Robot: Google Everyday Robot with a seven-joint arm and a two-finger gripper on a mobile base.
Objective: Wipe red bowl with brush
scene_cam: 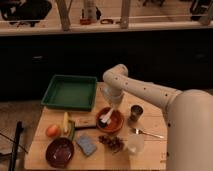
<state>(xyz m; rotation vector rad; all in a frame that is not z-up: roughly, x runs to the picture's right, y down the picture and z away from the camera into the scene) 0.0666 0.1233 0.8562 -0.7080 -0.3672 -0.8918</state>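
You have the gripper [108, 113] down at the centre of the frame, hanging from the white arm [145, 92] that comes in from the right edge; its claw looks closed on the pale handle of the brush [105, 118], though you can see little of the grip itself; the brush's dark bristle end points down into the red bowl [120, 124], and you cannot tell whether the bristles touch its floor; the red bowl sits on the wooden table [44, 116] just below centre, directly under the gripper; to its upper left lies the green tray [70, 93]; just right of the bowl stands a metal cup [136, 112], and below that cup a fork [148, 134] lies flat, apart from the bowl; below the bowl you have a dark cluster of small pieces [111, 142] beside a clear cup [134, 144]; towards the lower left lie a blue-grey sponge [86, 145] and, beside it, the maroon bowl [59, 152]; an orange fruit [53, 131] and a yellow piece [65, 121] rest at the left of the table.
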